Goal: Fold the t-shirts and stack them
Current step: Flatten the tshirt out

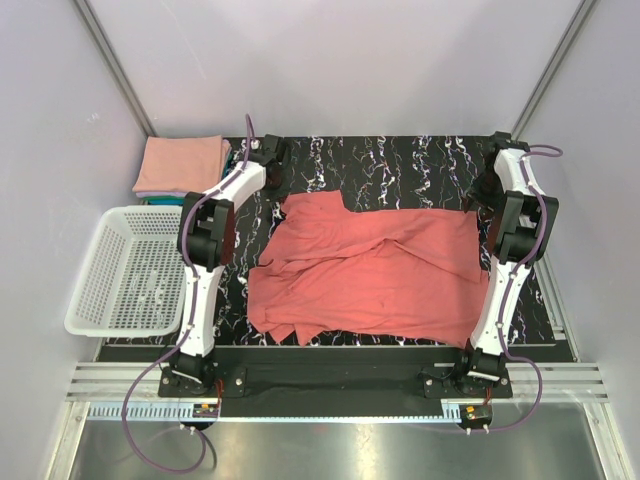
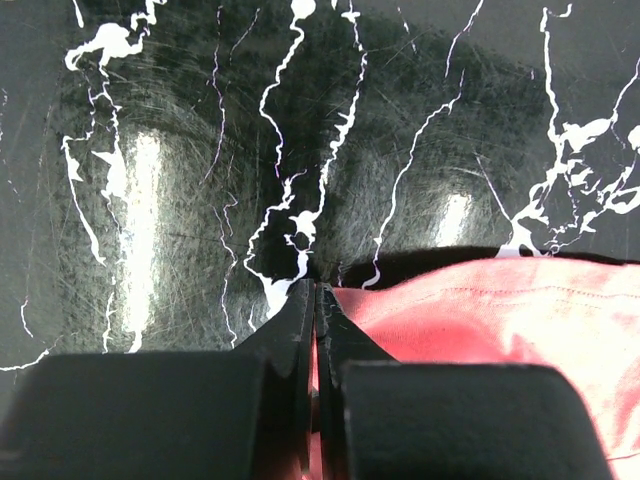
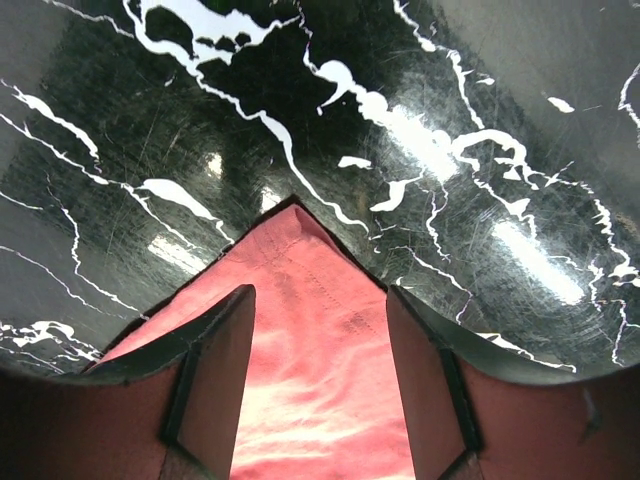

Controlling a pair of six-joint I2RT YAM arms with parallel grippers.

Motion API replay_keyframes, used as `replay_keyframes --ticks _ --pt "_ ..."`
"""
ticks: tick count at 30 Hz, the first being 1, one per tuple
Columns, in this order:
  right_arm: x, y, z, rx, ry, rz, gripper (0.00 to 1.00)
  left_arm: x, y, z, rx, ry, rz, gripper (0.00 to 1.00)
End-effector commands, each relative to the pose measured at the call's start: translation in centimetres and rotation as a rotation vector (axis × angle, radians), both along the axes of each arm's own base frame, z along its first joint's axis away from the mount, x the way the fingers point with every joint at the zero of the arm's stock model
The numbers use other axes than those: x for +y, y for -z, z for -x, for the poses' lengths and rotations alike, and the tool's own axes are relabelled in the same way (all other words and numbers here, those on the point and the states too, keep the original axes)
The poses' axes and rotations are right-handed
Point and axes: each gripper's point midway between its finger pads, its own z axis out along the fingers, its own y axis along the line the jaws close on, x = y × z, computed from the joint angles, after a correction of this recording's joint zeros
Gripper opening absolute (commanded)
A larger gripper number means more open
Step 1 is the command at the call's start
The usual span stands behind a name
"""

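A coral-red t-shirt (image 1: 370,270) lies spread and wrinkled on the black marble table (image 1: 400,160). My left gripper (image 1: 278,180) is at its far left corner. In the left wrist view the gripper (image 2: 316,285) is shut, with a thin strip of red cloth between the fingers and the shirt (image 2: 500,320) to their right. My right gripper (image 1: 482,195) is at the far right corner. It is open (image 3: 320,290) and straddles the pointed corner of the shirt (image 3: 310,350). A folded salmon-pink shirt (image 1: 180,165) lies on a teal one (image 1: 160,200) at the far left.
A white plastic mesh basket (image 1: 130,270) stands at the left edge of the table, below the folded stack. Grey walls close in on the left, right and back. The arm bases stand on a rail at the near edge.
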Motion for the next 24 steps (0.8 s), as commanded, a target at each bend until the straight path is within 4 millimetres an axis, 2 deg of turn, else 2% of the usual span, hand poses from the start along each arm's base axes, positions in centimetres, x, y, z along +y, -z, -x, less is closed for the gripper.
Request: replay_keyframes --ticks 1,2,3,6,17,21,24 --pt "-1.2 -1.1 -1.1 -0.035 0.005 0.053 0.63 0.5 -1.5 1.5 0.046 0.003 -0.002 0.0" --pt "-1.4 -1.0 -1.2 -0.035 0.011 0.053 0.63 0.4 -2.6 1.3 0.024 0.0 0.018 0.0" --pt "-1.5 -1.3 -1.8 -0.051 0.015 0.053 0.62 0.1 -3.2 1.2 0.015 -0.002 0.051 0.0" --pt "-1.3 -0.9 -2.2 -0.05 0.028 0.031 0.59 -0.7 -4.5 0.7 -0.012 -0.004 0.111 0.0" --pt "-0.5 0.8 0.1 0.02 0.081 -0.001 0.57 -1.6 -5.9 0.9 -0.024 -0.003 0.175 0.0" --pt "-0.8 1.7 0.2 0.029 0.083 0.015 0.57 -1.8 -6.3 0.9 -0.035 0.002 0.185 0.0" --pt "-1.2 1.5 -0.5 -0.01 0.078 0.036 0.58 -1.8 -6.5 0.9 -0.035 0.007 0.184 0.0"
